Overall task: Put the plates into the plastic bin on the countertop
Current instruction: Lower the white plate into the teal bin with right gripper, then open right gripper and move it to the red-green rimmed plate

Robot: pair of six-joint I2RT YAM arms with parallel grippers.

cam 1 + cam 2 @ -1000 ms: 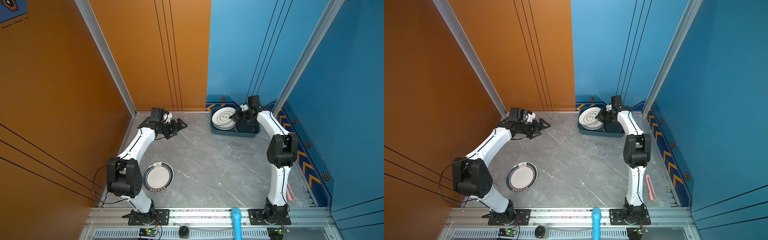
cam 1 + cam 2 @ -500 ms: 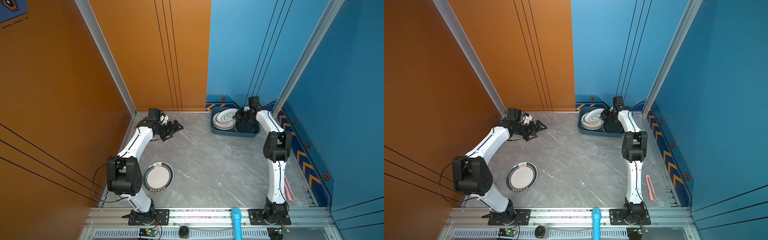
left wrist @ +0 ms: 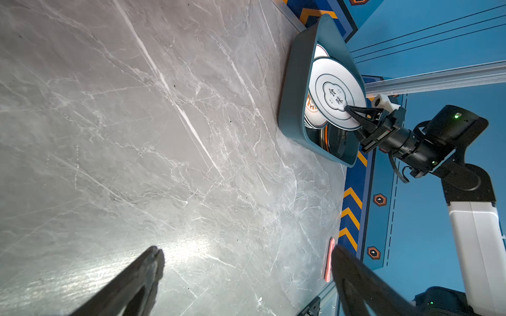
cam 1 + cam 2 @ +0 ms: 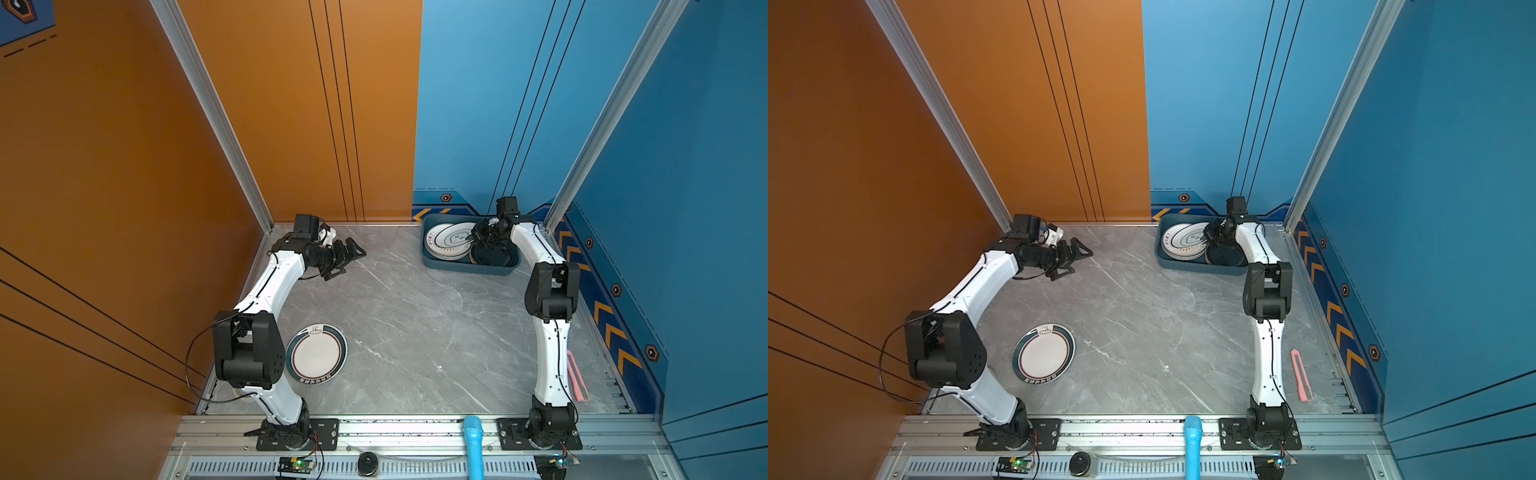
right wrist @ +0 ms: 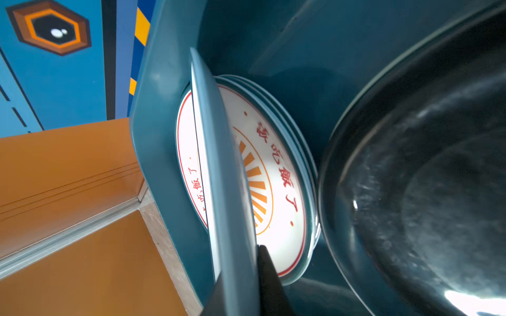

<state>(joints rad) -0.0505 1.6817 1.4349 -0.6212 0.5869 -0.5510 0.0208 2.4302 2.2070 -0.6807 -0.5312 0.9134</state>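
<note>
The emblem plate (image 4: 454,239) tilts over a stack in the left half of the plastic bin (image 4: 465,269), its rim clenched in the right tool (image 3: 353,110). Under it lies a sunburst plate (image 5: 276,177), and a black plate (image 4: 494,257) fills the other half. The bin sits at the far right corner of the desk (image 4: 415,316). A dark-rimmed plate (image 4: 316,353) lies flat near the left arm's base. The left tool (image 4: 348,262) hovers released and empty at the far left. A pink cutter (image 4: 1301,376) lies by the right edge.
</note>
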